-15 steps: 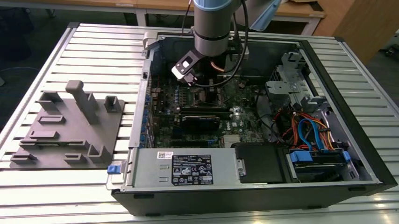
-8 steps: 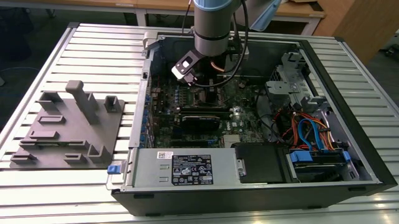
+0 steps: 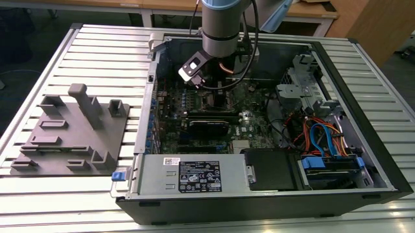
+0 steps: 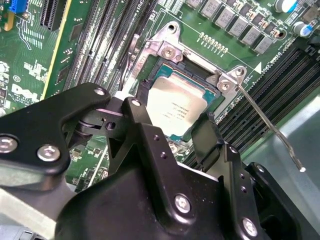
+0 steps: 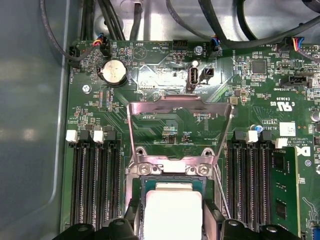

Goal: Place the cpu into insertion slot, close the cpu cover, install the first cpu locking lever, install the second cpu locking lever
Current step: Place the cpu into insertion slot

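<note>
I have the arm reaching down into the open computer case [image 3: 382,160] on the slatted table [image 3: 97,53], with the gripper [image 3: 209,90] low over the green motherboard [image 3: 170,114]. In both wrist views the gripper [image 4: 170,112] [image 5: 172,221] straddles the cpu [image 4: 177,102] [image 5: 172,207], which lies flat in the insertion slot [image 4: 169,49] [image 5: 170,169]. I cannot tell whether it is clamped on the chip or loose around it. The cpu cover [image 5: 180,100] stands swung back, open. A thin locking lever [image 4: 270,127] sticks out beside the slot, unlatched.
</note>
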`<move>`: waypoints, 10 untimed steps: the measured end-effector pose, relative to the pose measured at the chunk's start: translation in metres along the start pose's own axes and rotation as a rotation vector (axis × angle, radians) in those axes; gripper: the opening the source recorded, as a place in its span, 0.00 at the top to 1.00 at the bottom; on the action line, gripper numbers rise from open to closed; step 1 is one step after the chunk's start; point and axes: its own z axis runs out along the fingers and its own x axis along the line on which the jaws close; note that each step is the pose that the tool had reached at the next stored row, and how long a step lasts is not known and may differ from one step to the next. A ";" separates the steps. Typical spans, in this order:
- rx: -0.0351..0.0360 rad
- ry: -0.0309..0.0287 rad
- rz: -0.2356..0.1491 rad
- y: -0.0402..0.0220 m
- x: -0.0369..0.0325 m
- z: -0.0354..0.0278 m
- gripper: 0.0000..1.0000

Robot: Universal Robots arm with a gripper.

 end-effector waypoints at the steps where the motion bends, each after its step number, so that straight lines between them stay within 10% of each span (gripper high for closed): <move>1: 0.0000 0.0005 0.000 0.0000 0.0001 0.0000 0.39; 10: 0.0000 0.0015 0.000 0.0000 0.0001 0.0001 0.39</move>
